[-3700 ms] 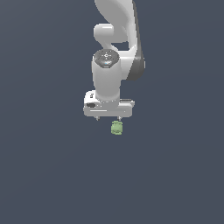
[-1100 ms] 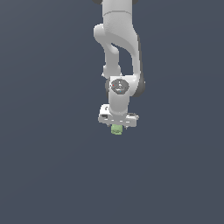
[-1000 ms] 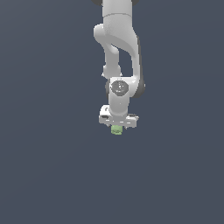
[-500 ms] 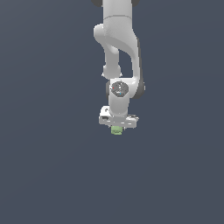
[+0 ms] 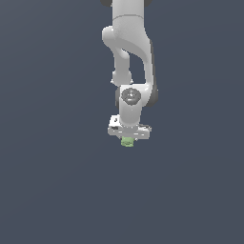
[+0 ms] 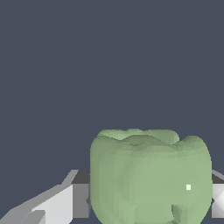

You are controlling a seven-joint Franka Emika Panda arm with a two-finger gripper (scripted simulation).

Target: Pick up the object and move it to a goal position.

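Observation:
The object [image 5: 127,142] is a small pale-green lumpy blob that shows just under the white hand in the exterior view. My gripper [image 5: 127,139] points straight down over it, with a finger on each side. In the wrist view the object [image 6: 148,175] fills the space between the two fingers. The dark pad of one finger [image 6: 81,200] meets its side, and the other finger [image 6: 218,200] meets the opposite side. The jaws look shut on the object. Whether the object rests on the surface or hangs above it cannot be told.
A plain dark grey-blue surface [image 5: 57,190] fills both views. The white arm [image 5: 131,52] rises straight above the gripper to the top of the exterior view. Nothing else shows.
Since 3.7 s ago the hand has come down around the object, which has stayed in place. Over the last second nothing has visibly moved.

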